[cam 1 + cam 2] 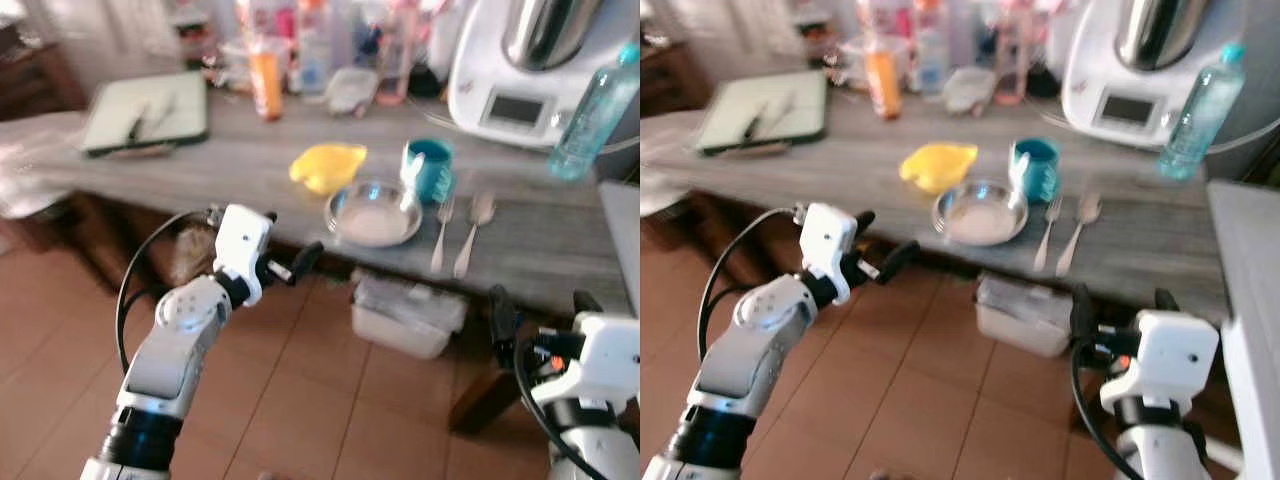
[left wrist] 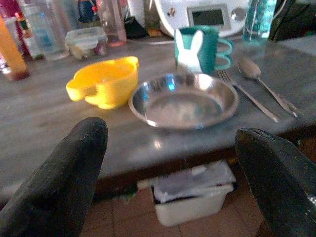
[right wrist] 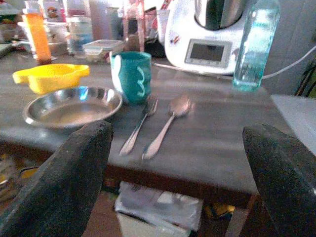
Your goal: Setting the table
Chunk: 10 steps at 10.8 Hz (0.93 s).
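Left gripper [image 1: 290, 262]: we hold it wide open, empty, short of the table [image 1: 250, 165].
Right gripper [image 3: 177, 168]: ours too, spread apart, empty.
Setting: steel plate [image 1: 373, 213], yellow bowl [image 1: 327, 166], teal mug [image 1: 429, 169], fork [image 1: 441, 232], spoon [image 1: 474, 228] near the table's front edge.
Writing: none we can read.

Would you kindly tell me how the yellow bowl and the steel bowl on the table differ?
The yellow bowl is opaque, matte and bright yellow; the steel bowl is shiny grey metal that mirrors the light. The yellow bowl has handle tabs at its rim and looks deeper; the steel bowl is round, wider and shallow. The yellow bowl sits farther back; the steel bowl lies nearer the table edge, beside the fork. Both stand upright and look empty.
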Tool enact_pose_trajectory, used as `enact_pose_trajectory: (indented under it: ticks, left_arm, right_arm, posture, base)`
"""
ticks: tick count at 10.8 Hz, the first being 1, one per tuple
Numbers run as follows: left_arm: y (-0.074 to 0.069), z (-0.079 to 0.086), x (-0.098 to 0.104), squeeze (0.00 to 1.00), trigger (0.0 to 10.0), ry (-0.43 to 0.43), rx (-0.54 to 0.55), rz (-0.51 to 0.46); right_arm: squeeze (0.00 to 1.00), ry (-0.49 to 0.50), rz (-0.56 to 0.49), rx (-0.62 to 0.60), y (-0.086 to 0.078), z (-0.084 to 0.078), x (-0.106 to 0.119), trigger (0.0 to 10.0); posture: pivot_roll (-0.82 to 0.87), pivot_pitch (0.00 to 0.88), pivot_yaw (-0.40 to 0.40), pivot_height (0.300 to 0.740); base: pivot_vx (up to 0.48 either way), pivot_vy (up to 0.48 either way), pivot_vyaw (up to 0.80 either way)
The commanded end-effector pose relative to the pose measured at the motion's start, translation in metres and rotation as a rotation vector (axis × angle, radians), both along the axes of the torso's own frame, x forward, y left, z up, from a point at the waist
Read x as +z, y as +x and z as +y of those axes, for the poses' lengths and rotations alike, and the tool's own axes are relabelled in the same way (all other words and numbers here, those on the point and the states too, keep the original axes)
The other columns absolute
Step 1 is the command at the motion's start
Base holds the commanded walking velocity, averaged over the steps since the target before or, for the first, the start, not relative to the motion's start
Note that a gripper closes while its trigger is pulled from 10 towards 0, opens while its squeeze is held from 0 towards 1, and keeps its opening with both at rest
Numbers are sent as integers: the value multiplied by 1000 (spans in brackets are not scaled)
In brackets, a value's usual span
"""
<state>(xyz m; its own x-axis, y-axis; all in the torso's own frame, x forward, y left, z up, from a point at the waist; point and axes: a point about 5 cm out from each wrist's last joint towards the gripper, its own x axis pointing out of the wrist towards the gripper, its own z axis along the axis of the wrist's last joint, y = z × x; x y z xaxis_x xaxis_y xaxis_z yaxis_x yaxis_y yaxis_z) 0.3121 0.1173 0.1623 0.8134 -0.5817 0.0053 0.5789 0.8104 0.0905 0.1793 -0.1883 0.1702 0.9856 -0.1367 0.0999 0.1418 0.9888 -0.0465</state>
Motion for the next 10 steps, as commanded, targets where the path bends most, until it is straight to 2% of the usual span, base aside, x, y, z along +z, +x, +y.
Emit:
enact_pose_trajectory:
  ticks: [1, 10]
  left_arm:
    - [0, -3, 1, 0, 10000, 11, -16, -5]
    - [0, -3, 1, 0, 10000, 11, -16, -5]
  right_arm:
    - [0, -2, 5, -2, -2, -1, 0, 10000]
    - [0, -2, 5, -2, -2, -1, 0, 10000]
  posture:
    - [-64, 88, 57, 740]
    - [-64, 88, 57, 740]
  base:
    - [-304, 0, 0]
    - [-304, 0, 0]
